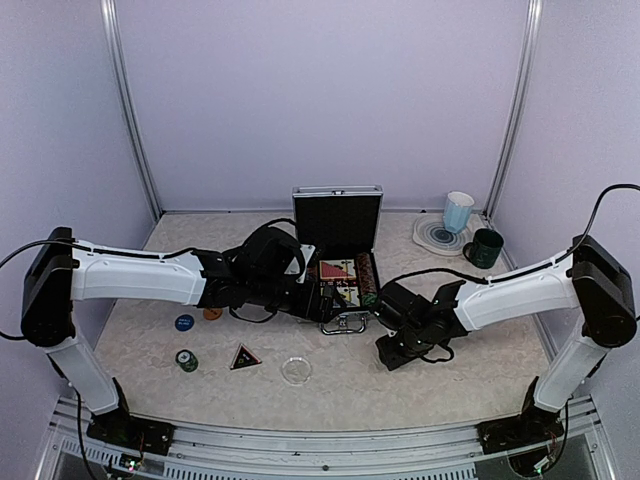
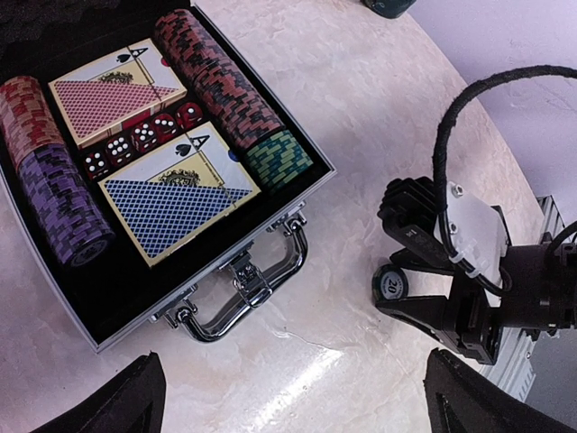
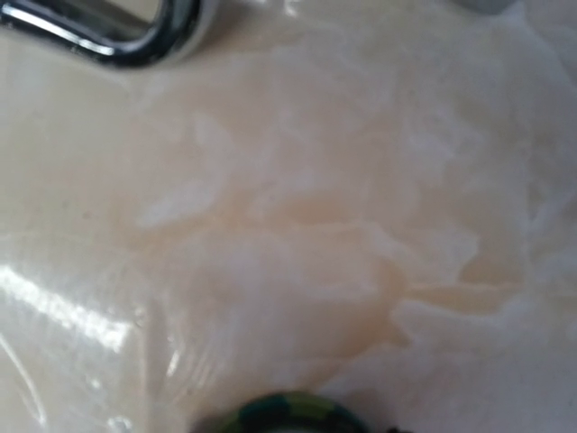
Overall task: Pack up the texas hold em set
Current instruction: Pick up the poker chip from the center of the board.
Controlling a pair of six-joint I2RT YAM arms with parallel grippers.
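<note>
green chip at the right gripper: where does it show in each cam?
Top external: not visible, under the right gripper.
Left wrist: green chip right of centre, between that gripper's fingers.
Right wrist: green chip, rim only, bottom edge, middle.
Shared landmark: case handle, in all three views.

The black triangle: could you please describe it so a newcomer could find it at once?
From the open silver briefcase mid-table, look toward the near edge, leftward. The black triangle lies flat between a green chip stack on its left and a clear disc on its right. It alone has corners; its neighbours are round.
</note>
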